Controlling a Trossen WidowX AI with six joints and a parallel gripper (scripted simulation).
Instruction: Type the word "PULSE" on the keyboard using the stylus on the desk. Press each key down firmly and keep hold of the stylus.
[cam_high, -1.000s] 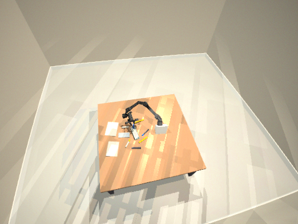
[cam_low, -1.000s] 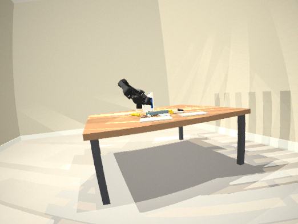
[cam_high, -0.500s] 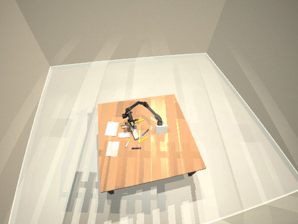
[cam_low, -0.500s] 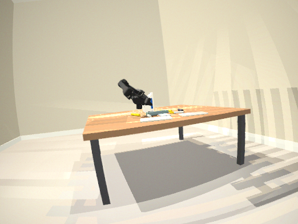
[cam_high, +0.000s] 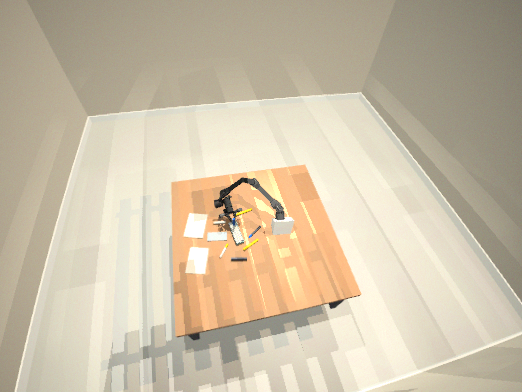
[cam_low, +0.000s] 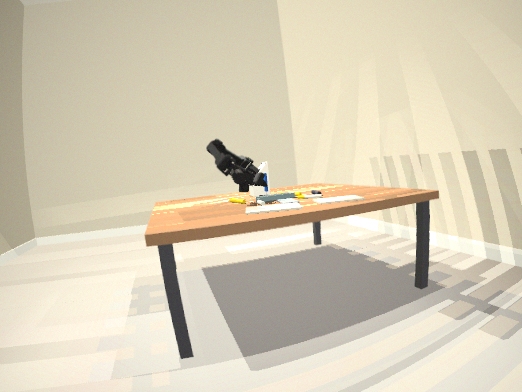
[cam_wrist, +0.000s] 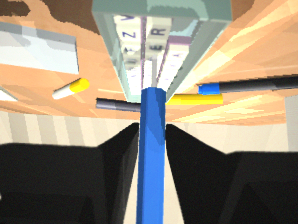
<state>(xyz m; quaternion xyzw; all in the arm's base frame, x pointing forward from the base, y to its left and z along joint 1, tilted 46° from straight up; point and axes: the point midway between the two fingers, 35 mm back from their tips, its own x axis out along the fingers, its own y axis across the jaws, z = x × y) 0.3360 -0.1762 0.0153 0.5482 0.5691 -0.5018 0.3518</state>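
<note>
My gripper (cam_wrist: 152, 129) (cam_high: 231, 216) (cam_low: 258, 181) is shut on a blue stylus (cam_wrist: 151, 150) (cam_low: 265, 181). The stylus runs straight out between the black fingers, its tip over the near end of the pale green keyboard (cam_wrist: 162, 30) (cam_high: 237, 236) (cam_low: 276, 198). The keyboard has white lettered keys; R, Z and E show in the wrist view. In the wrist view the tip sits over the keyboard's middle row; I cannot tell whether it touches a key.
Pens lie around the keyboard: a white-and-yellow one (cam_wrist: 71, 88) (cam_high: 223, 250), a dark one (cam_wrist: 116, 104) (cam_high: 239, 259), a yellow one (cam_wrist: 196, 99) (cam_high: 250, 244), a blue-tipped dark one (cam_wrist: 245, 86) (cam_high: 255, 231). White paper sheets (cam_high: 195, 225) (cam_high: 197, 260) (cam_wrist: 37, 47) lie left. The arm's white base (cam_high: 281, 225) stands right.
</note>
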